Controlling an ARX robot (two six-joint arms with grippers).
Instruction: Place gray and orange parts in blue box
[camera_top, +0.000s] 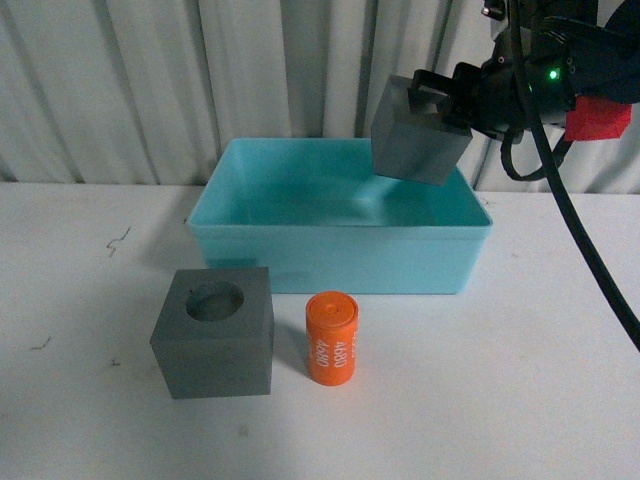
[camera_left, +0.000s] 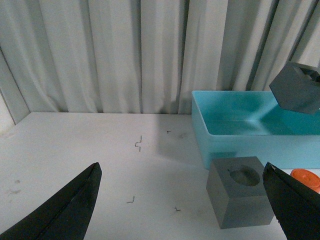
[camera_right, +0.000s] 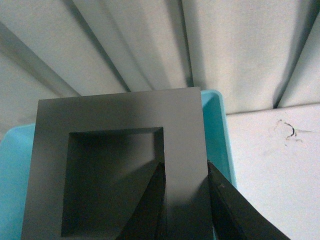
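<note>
The right gripper (camera_top: 432, 100) is pinching one wall of the gray cube with the square recess (camera_top: 415, 145), one finger inside the recess and the other outside, so the jaws are closed down to that wall's thickness. The right wrist view is showing this grip up close (camera_right: 184, 170), with the cube (camera_right: 115, 125) filling most of the picture. The cube is hanging tilted in the air over the back right corner of the blue box (camera_top: 330, 255), clear of its rim.

The box is sitting on the white bench (camera_top: 520, 400) toward its back edge, roughly at the middle. In front of the box's front left corner, the gray cube with the round recess (camera_top: 215, 335) is resting with its recess facing up. The orange cylinder (camera_top: 332, 340), printed "4680", is standing upright just beside that cube on its right, a small gap between them.

The left gripper (camera_left: 181, 170) is hovering high over the left part of the bench, its jaws spread wide and gripping nothing.
</note>
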